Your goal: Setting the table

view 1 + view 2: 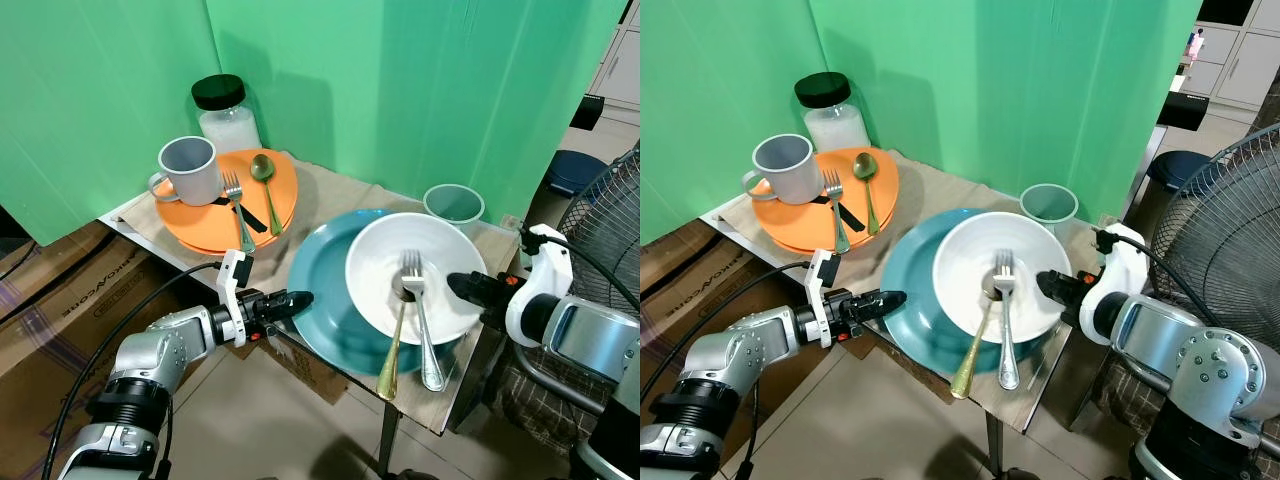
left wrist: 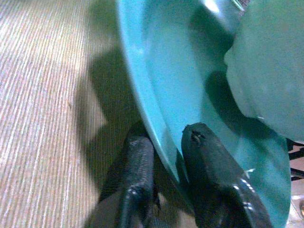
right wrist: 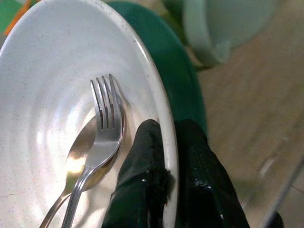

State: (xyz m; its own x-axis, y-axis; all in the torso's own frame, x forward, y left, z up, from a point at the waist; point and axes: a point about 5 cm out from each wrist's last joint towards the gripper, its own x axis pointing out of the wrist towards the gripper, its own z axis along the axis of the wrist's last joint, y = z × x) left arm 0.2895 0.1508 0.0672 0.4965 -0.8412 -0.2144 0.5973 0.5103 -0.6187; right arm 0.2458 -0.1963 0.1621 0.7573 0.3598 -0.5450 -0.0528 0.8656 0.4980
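Note:
A large teal plate (image 1: 320, 300) lies at the table's front edge with a white bowl (image 1: 440, 255) held just above it. A silver fork (image 1: 421, 325) and a gold spoon (image 1: 392, 352) rest in the bowl, their handles sticking out over the front. My left gripper (image 1: 300, 298) is at the plate's left edge. In the left wrist view its fingers (image 2: 205, 156) are closed over the teal rim (image 2: 142, 80). My right gripper (image 1: 458, 284) is shut on the bowl's right rim, one finger (image 3: 145, 161) inside the bowl (image 3: 52, 118) and one outside.
At the back left an orange plate (image 1: 190, 228) carries a grey mug (image 1: 190, 170), a fork (image 1: 238, 215) and a gold spoon (image 1: 265, 185). A black-lidded jar (image 1: 225, 110) stands behind it. A pale green cup (image 1: 453, 205) sits behind the bowl. A fan (image 1: 600, 230) stands right, cardboard boxes (image 1: 60, 290) left.

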